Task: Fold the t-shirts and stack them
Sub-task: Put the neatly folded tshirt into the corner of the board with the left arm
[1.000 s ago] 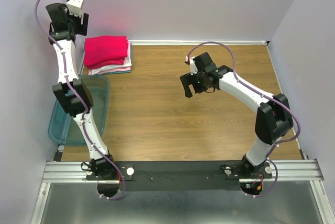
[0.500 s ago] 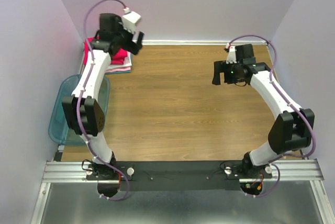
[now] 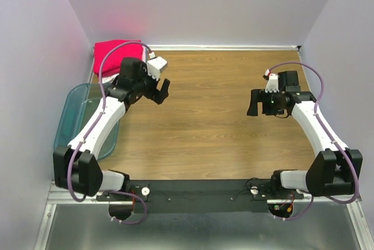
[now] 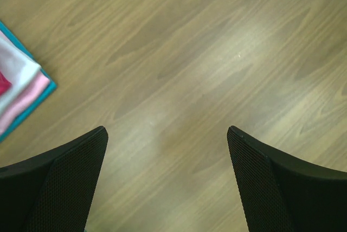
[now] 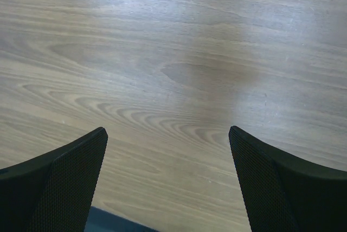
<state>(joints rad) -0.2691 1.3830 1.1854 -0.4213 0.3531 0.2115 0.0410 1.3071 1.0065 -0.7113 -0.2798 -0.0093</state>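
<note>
We are withdrawing the left gripper (image 3: pixel 162 91), now wide and empty, from the stacked t-shirts (image 3: pixel 112 51) at upper left; the right gripper (image 3: pixel 252 104) is idling wide open, so that placement appears finished.

Wood-grain table (image 3: pixel 204 121), walled on three sides; two items on or at it, both to the left.

Table top is brown laminate with the grain running left to right, and soft glare patches show in both wrist views. A stack of t-shirts (image 3: pixel 111 54) sits in the far left corner, close against the walls. Bright red-pink lies on top, with white, pink and teal layers showing at one corner (image 4: pixel 21 88), teal lowest and flat on the wood. A translucent teal bin (image 3: pixel 67 118) stands at the left edge, nearer than the stack and apart from it; cannot tell if it rests wholly on the wood. A black mounting strip (image 3: pixel 198 188) runs along the near edge.
</note>
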